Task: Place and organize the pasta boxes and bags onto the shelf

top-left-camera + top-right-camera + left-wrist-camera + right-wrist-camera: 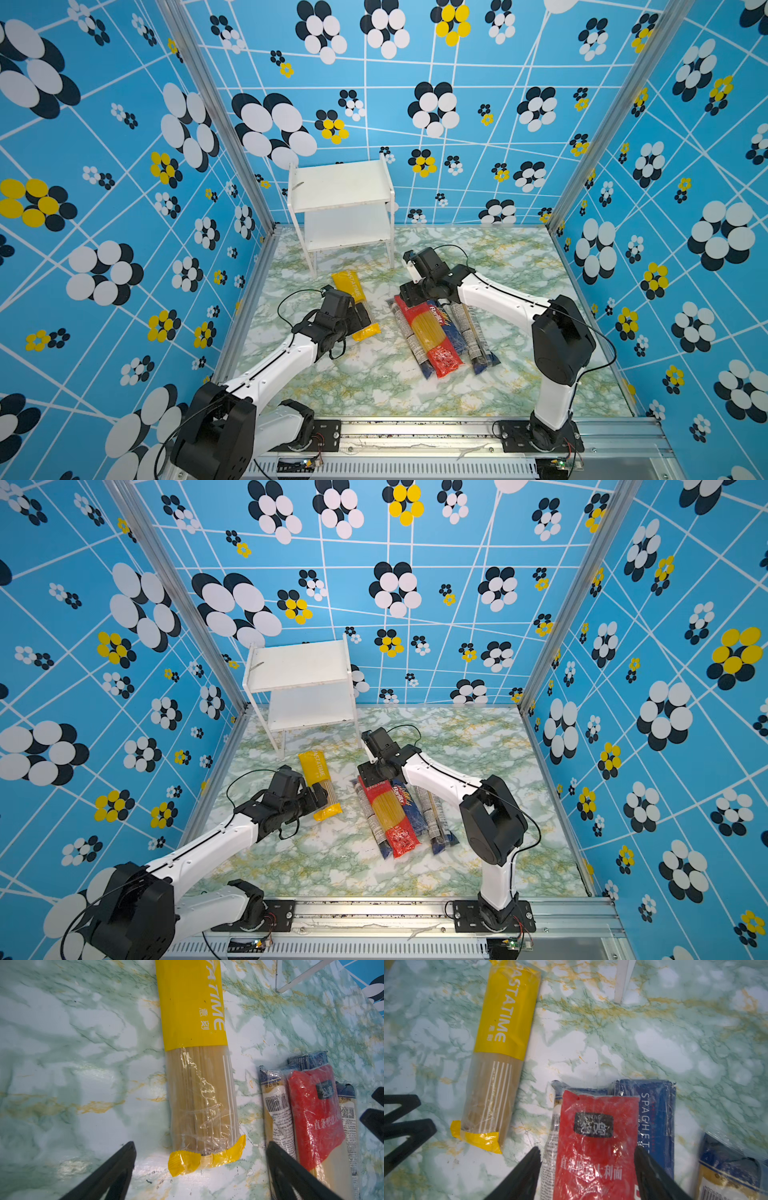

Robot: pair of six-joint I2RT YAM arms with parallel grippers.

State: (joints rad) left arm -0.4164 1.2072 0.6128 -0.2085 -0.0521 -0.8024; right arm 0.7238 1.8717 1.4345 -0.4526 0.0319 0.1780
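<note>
The white two-tier shelf [340,185] [299,665] stands at the back of the marbled worktop [507,266] in both top views. Just in front of the shelf's front legs the yellow bag [352,289] [316,769] [193,1012] [502,1022] lies flat on the worktop, its length running away from the shelf. The left pincer [361,314] [322,796] [200,1146] hangs over the bag's end farther from the shelf, released and spread wide: its fingers [120,1165] stand either side of the crimped yellow end, clear of it.

In front of the shelf and off to its right, four more packs lie close together: a slim bag [405,328] [550,1147], the red bag [430,334] [390,812] [596,1147] resting partly over its neighbours, the dark blue Barilla box [436,316] [654,1109] and a second slim bag [469,332] [432,812]. The right pincer [410,291] [372,771] [587,1149] sits over the red bag's end nearer the shelf. Its jaws are parted, flanking the bag with a gap on one side, so they are not clenched on it
</note>
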